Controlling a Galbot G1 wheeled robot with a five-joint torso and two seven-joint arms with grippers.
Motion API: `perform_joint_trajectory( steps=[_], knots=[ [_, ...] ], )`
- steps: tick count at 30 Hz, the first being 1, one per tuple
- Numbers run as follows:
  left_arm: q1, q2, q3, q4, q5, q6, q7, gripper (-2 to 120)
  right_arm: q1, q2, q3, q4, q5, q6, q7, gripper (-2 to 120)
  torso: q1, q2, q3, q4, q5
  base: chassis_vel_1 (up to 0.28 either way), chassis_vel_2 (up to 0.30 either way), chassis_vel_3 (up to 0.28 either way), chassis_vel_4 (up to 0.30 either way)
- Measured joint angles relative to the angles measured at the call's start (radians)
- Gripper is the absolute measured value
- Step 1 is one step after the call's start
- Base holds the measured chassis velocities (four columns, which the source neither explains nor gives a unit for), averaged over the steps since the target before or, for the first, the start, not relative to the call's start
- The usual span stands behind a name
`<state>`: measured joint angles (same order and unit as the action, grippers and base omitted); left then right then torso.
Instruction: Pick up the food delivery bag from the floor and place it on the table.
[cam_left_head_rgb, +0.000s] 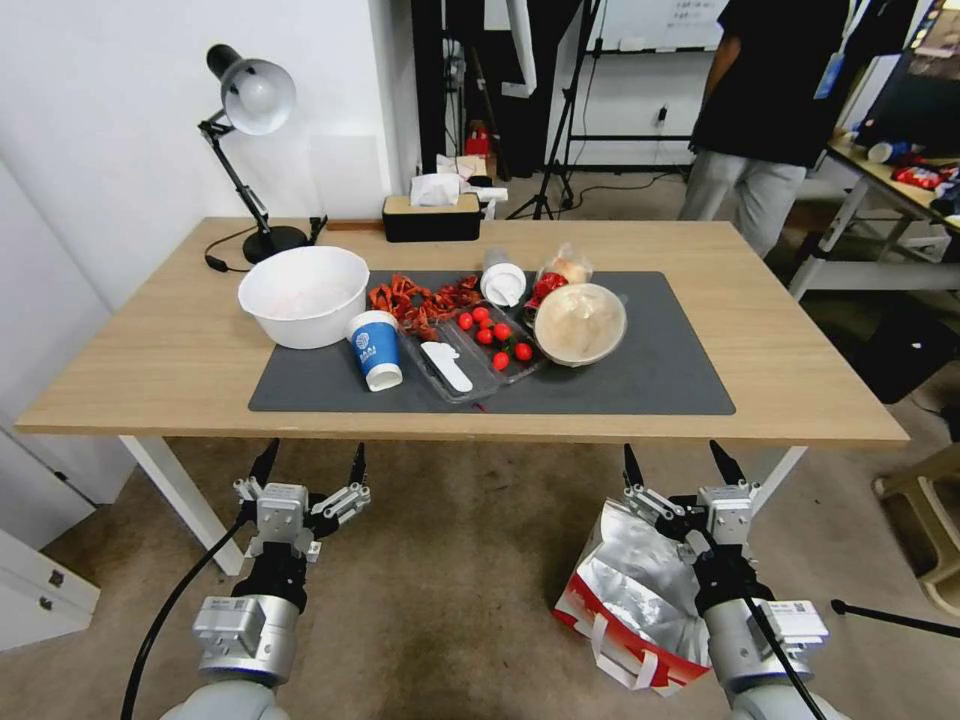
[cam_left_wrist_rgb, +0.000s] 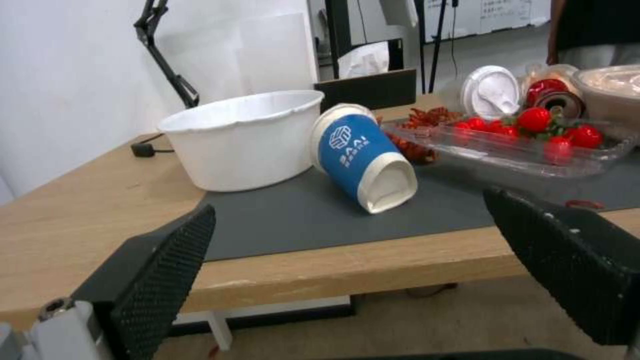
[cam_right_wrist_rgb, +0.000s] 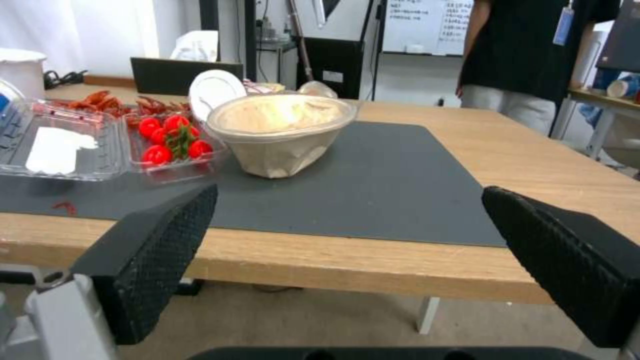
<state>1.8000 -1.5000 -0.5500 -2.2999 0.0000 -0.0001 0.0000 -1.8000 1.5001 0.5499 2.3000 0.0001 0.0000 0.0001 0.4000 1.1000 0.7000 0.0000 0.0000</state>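
Note:
The food delivery bag (cam_left_head_rgb: 625, 590), white with red edges and silver foil lining, lies tipped on the beige carpet floor (cam_left_head_rgb: 450, 580) at the lower right, in front of the table (cam_left_head_rgb: 180, 360). My right gripper (cam_left_head_rgb: 678, 462) hangs open directly above the bag, its wrist covering part of the foil, with nothing between the fingers (cam_right_wrist_rgb: 153, 250). My left gripper (cam_left_head_rgb: 310, 462) is open too, held over bare carpet at the lower left, just short of the table's near edge (cam_left_wrist_rgb: 320, 270).
The dark grey mat (cam_left_head_rgb: 640, 385) carries a white bowl (cam_left_head_rgb: 305, 295), a tipped blue cup (cam_left_head_rgb: 375, 348), a clear tray of cherry tomatoes (cam_left_head_rgb: 495, 340), a lidded brown bowl (cam_left_head_rgb: 580, 322) and red crayfish shells. A desk lamp (cam_left_head_rgb: 250, 100) and tissue box (cam_left_head_rgb: 432, 215) stand behind. A person stands beyond the table.

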Motion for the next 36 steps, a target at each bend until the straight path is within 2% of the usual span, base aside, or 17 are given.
perform_joint_trajectory(
  steps=[36],
  knots=[
    [0.0,0.001,0.002,0.0,-0.002,0.001,-0.003,100,-0.002,-0.004,-0.001,0.0,0.012,-0.015,-0.006,100,0.0,0.0,0.0,0.0,0.0,0.0,0.0,0.0,0.0]
  ],
)
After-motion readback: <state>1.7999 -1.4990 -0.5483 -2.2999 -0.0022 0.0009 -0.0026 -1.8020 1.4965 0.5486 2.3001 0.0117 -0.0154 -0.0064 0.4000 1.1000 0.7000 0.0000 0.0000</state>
